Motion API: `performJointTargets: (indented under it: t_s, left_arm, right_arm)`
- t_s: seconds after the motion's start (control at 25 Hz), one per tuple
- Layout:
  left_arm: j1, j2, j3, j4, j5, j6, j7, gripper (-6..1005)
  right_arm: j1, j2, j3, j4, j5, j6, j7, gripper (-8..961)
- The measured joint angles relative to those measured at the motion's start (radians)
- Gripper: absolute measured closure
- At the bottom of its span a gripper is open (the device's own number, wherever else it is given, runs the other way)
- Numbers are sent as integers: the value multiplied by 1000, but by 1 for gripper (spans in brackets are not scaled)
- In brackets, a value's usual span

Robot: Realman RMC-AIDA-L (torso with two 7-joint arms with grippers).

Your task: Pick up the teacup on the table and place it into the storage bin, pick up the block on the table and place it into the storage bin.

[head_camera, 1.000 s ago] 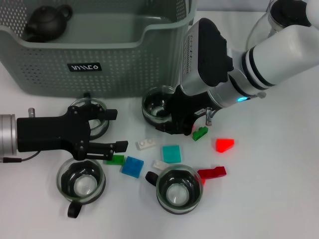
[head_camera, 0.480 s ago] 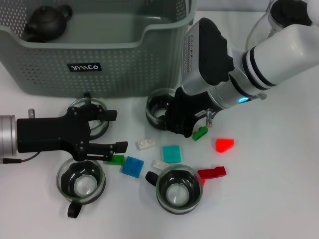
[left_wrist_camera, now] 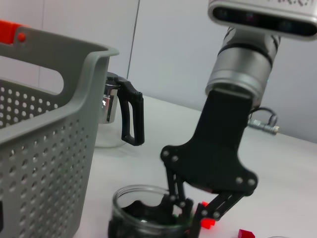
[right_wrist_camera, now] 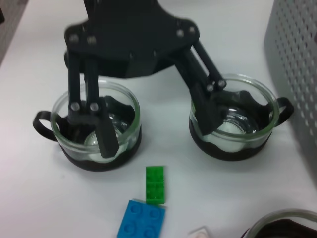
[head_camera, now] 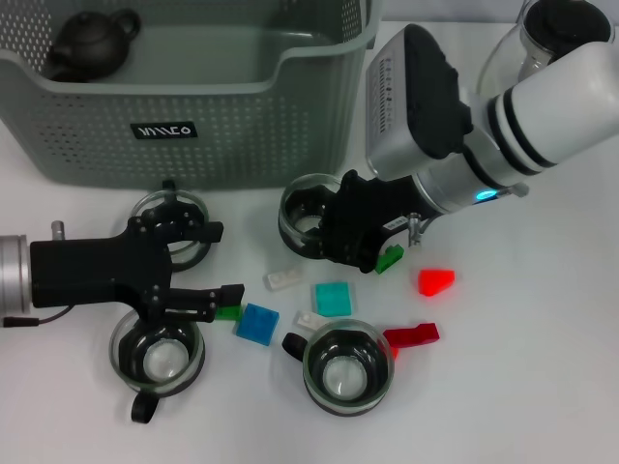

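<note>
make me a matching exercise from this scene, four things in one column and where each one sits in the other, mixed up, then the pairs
Things:
1. dark teapot
2. right gripper
3. red block
4. left gripper

Places:
A. alone on the table, on the robot's right of the block cluster
B. open, between two glass cups on the robot's left
C. inside the storage bin, far left corner
D. at the glass teacup just in front of the bin

Pairs: 1-C, 2-D, 3-A, 4-B

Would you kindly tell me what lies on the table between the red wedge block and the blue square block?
In the head view, a teal square block lies between the red wedge block and the blue square block, with a small white block just below that line.
</note>
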Motion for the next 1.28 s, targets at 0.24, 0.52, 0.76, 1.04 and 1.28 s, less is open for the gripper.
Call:
performJointTargets:
  t_s: [0.24,0.52,0.76,1.04,1.28]
  left_arm:
    - [12,-1,-11,3,2,-2,3,121]
    - [18,-3,-23,-2,3,-16,15,122]
    - [19,-4,-23,-2,3,-16,15,122]
    - [19,-11,-23,-14,-6,-40,16,121]
    - [13,-12,-23,-41,-10,-56,18,121]
  right_arm:
    - [-45,-2,28,-150,-60,-114,81,885]
    - [-32,-2,77,-252,-79,-236,135,884]
    - [40,0,160,-297,-76,-319,149,882]
    - [176,6,221,-301,-52,-299,137,880]
    - [252,4,261,-301,21,-252,98,878]
